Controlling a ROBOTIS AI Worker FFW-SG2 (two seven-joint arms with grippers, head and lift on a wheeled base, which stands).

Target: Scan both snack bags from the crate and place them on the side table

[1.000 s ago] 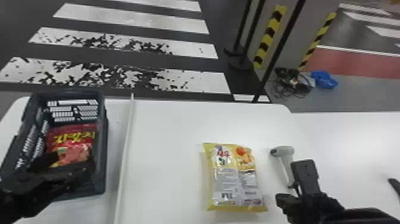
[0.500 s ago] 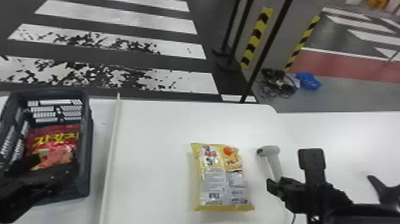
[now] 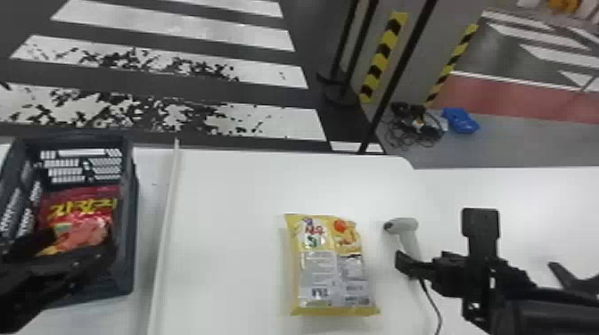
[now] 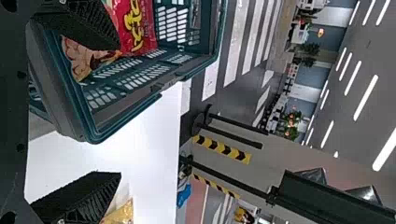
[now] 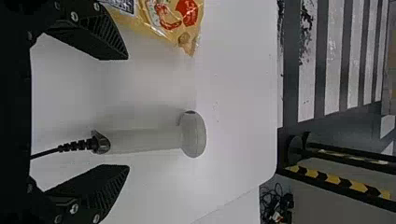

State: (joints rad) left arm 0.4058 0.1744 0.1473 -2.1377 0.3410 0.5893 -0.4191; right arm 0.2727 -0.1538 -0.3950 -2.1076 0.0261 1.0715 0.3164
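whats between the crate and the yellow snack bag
In the head view, a thin white strip runs between the crate and the yellow snack bag, along with white tabletop.

Right of the crate [image 3: 130,222], past the white strip [image 3: 166,222], lies passing room until the yellow bag [image 3: 332,271] obstructs

White crosswalk stripes [image 3: 178,22] across dark floor [image 3: 314,53] beyond white tabletop [image 3: 231,200].

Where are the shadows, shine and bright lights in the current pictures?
Right wrist view: soft grey shadow on the white table beside the scanner, glossy highlights on the yellow snack bag; left wrist view: ceiling lights as bright white strips; head view: the crate's lower interior looks dark.
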